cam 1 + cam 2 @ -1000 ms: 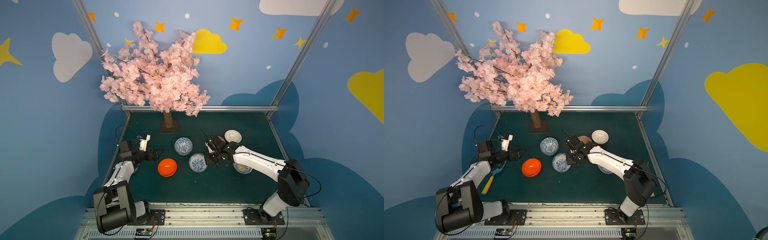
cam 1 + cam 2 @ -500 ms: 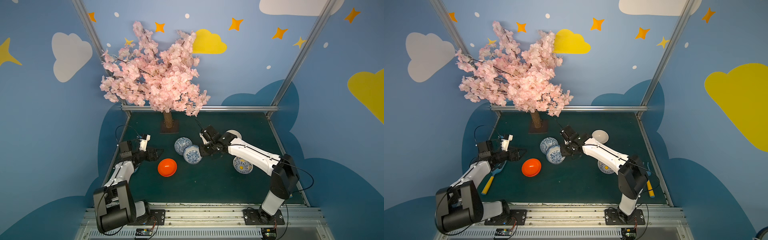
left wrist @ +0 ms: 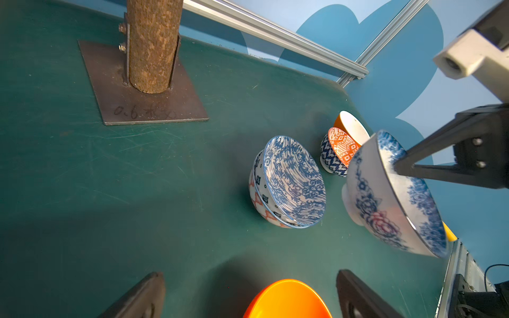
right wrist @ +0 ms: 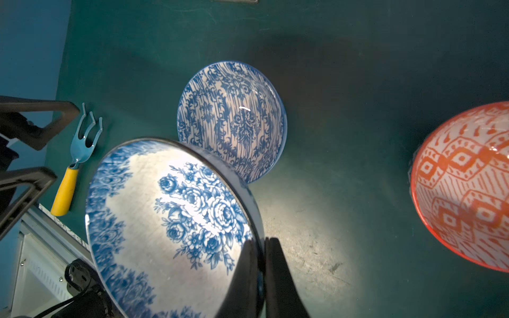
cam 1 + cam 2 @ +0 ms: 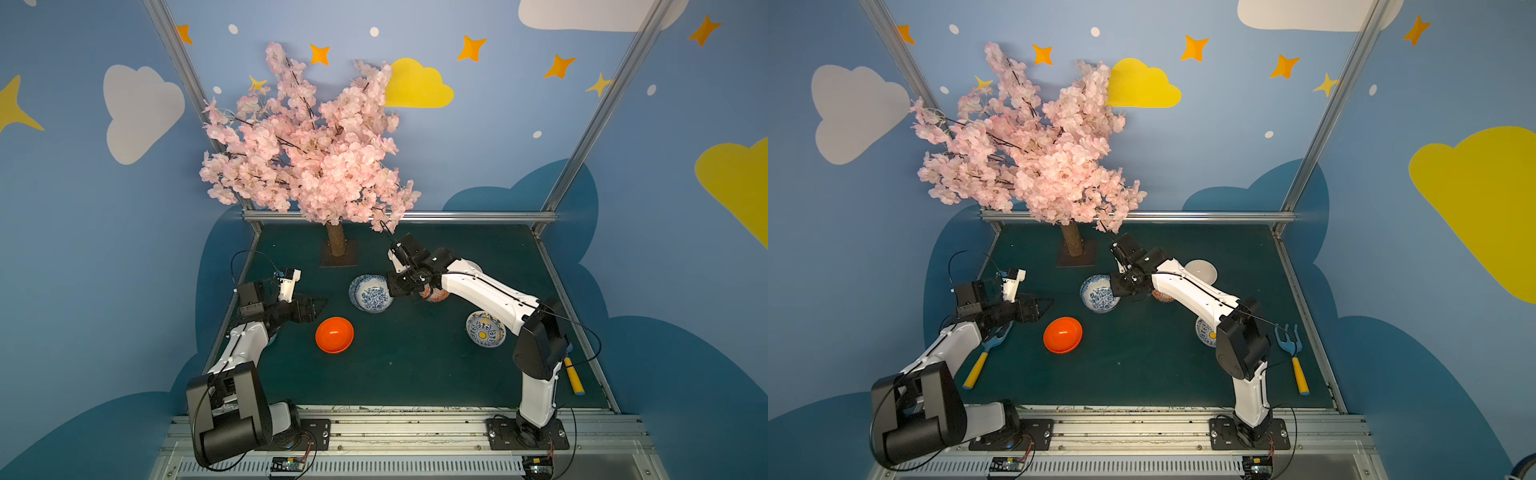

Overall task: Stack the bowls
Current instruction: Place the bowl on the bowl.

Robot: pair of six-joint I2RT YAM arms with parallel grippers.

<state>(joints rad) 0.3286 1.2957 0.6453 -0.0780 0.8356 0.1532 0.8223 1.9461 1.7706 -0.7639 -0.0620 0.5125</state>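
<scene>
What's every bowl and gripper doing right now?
Rose bowl, up in the air, tilted, pinched at its rim.
Right gripper, shut on the rose bowl.
Blue swirl bowl, nested inside the outer bowl, on the table.
Orange lattice bowl, on the table.
Cream bowl, on the table.
Glossy orange bowl, on the table, untouched.
Yellow-centred bowl, on the table.
Left gripper, open and empty.

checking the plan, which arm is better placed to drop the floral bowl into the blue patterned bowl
Right. The right gripper is shut on the floral bowl, holding it beside the blue patterned bowl. The left gripper is open, near the orange bowl.
</scene>
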